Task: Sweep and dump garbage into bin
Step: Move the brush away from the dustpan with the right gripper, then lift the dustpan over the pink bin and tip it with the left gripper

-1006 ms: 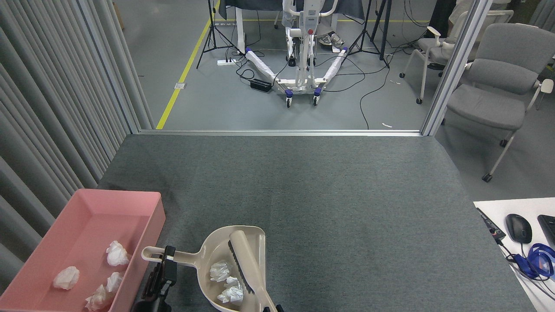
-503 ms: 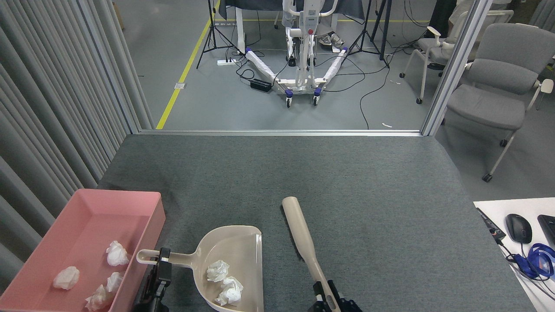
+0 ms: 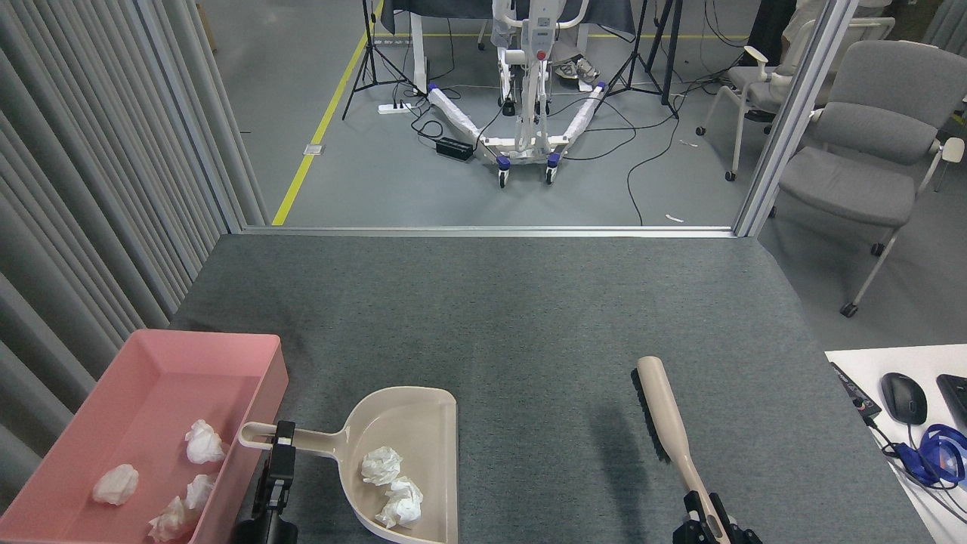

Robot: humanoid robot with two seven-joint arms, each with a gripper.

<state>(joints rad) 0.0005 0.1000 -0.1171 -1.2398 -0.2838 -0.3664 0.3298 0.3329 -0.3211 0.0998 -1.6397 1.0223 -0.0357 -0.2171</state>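
The beige dustpan (image 3: 408,461) lies on the grey carpet with two white paper wads of garbage (image 3: 393,487) inside it. My left gripper (image 3: 281,449) is shut on the dustpan's handle, just right of the pink bin (image 3: 257,355). Several more garbage wads (image 3: 204,442) lie in the bin. At the lower right, my right gripper (image 3: 702,514) is shut on the handle of a beige brush (image 3: 661,412), whose head points away from me and sits well right of the dustpan.
Grey curtains (image 3: 91,189) hang along the left side. A white desk corner (image 3: 906,423) with a mouse and cables stands at the right edge. Beyond the carpet's far edge are grey chairs (image 3: 861,151), a wheeled stand (image 3: 525,113) and floor cables.
My right gripper has carried the brush out of the dustpan and far to the right. The dustpan and my left gripper stayed almost still, with the wads left in the pan.
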